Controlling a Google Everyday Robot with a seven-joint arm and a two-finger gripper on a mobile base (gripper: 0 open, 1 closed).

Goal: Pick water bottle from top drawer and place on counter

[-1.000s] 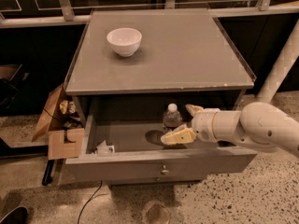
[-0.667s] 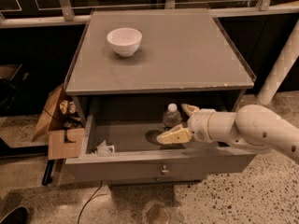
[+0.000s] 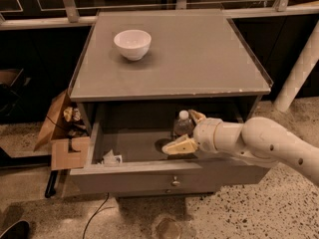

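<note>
The top drawer of the grey cabinet stands pulled open, its small round knob at the front centre. The water bottle, clear with a white cap, stands upright in the drawer's right half. My gripper reaches into the drawer from the right on a white arm. Its two tan fingers are spread, one in front of the bottle and one behind it, so the bottle sits between them. The counter is the flat grey top above the drawer.
A white bowl sits on the counter's back left. Crumpled white wrapping lies in the drawer's front left corner. An open cardboard box sits on the floor to the left. A white post stands at right.
My gripper has moved left inside the drawer, so its spread fingers now straddle the bottle. The bottle has not moved.
</note>
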